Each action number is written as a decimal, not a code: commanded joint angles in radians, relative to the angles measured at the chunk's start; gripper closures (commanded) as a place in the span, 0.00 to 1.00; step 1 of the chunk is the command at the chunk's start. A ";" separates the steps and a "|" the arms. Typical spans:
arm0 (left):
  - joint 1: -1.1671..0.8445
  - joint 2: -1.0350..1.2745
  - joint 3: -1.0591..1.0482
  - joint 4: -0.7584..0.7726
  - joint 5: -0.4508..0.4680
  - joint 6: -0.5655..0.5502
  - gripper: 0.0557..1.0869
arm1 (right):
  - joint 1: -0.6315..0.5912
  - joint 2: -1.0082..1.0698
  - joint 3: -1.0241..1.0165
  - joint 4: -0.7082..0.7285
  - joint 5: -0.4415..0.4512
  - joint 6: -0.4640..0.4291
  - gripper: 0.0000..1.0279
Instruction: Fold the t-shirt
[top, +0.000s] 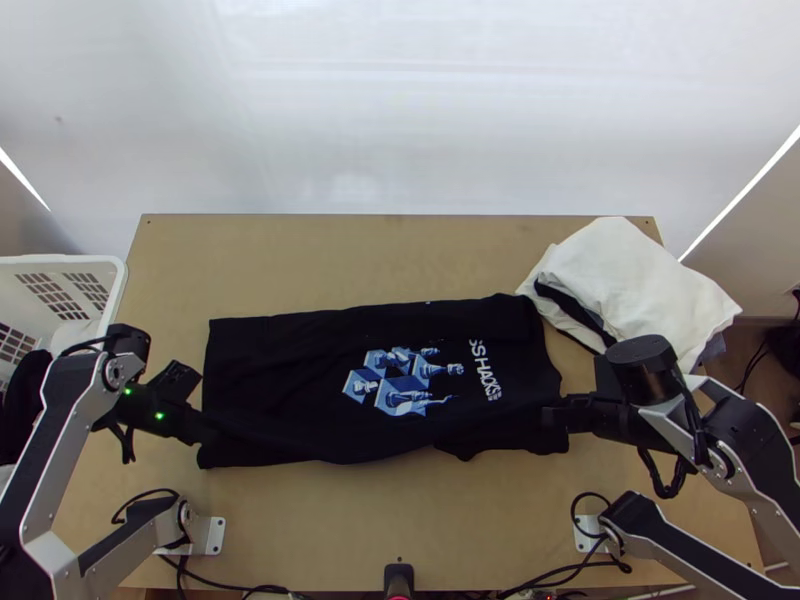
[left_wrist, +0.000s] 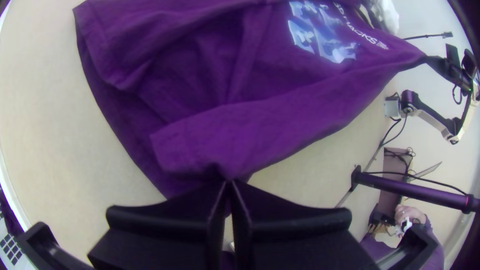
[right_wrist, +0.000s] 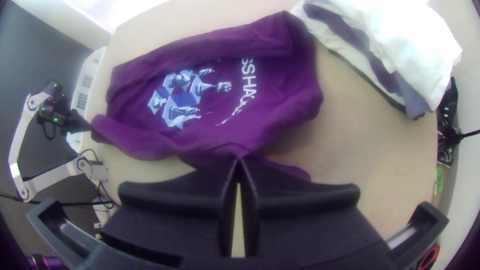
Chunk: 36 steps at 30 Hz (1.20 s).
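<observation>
Top view: black t-shirt (top: 290, 380) lies across desk (top: 380, 520), far edge folded over, cutting off white lettering (top: 485, 370) beside blue-and-white print (top: 405, 380). Left gripper (top: 207, 436) and right gripper (top: 552, 413) pinch cloth near opposite ends, fingers closed on it.

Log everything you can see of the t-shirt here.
The t-shirt is black, soft-looking cloth with a blue-and-white print and white lettering. It lies sideways across the table, slightly wrinkled, its far side folded over in a strip that partly covers the front design. The left gripper and the right gripper pinch its near side, one toward each end, the cloth drawn into folds there. A white cloth lies close by at the far right.
</observation>
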 joint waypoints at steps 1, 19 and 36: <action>0.025 0.015 0.011 -0.001 0.005 0.013 0.96 | 0.000 0.003 0.002 0.000 0.002 -0.007 0.97; 0.120 0.089 0.174 0.015 0.095 -0.036 0.96 | -0.030 0.101 0.064 0.095 0.000 0.019 0.97; 0.141 0.411 0.413 0.105 0.095 -0.114 0.96 | -0.123 0.362 0.180 0.340 0.129 -0.007 0.97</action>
